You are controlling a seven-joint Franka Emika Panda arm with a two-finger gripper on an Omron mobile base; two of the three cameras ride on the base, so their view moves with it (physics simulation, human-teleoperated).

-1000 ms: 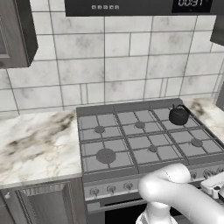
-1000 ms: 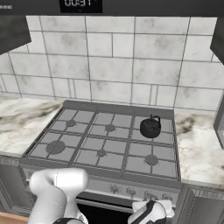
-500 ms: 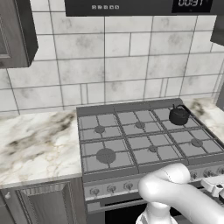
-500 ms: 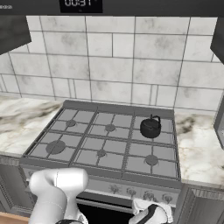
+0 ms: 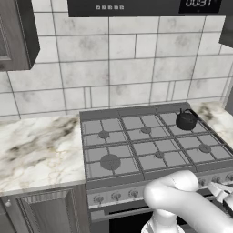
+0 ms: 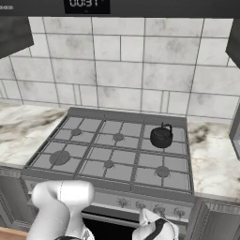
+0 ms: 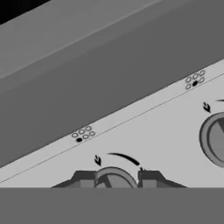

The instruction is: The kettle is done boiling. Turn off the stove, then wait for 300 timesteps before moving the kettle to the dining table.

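Two dark fingertips of end effector (image 7: 117,178) clasping round grey knob (image 7: 114,179), squat black kettle (image 5: 186,120) on gridded stove (image 5: 150,150).

Pale grey-veined tile wall (image 5: 118,68). Marble counter (image 5: 36,150) with dark cabinet (image 5: 45,214) below, wall cabinet (image 5: 16,34) above; overhead black panel (image 6: 86,5), apparently a clock display.

The gripper (image 7: 117,178) has twisted round in place at the stove (image 5: 150,150). Its two fingers now sit on either side of a knob (image 7: 114,178).
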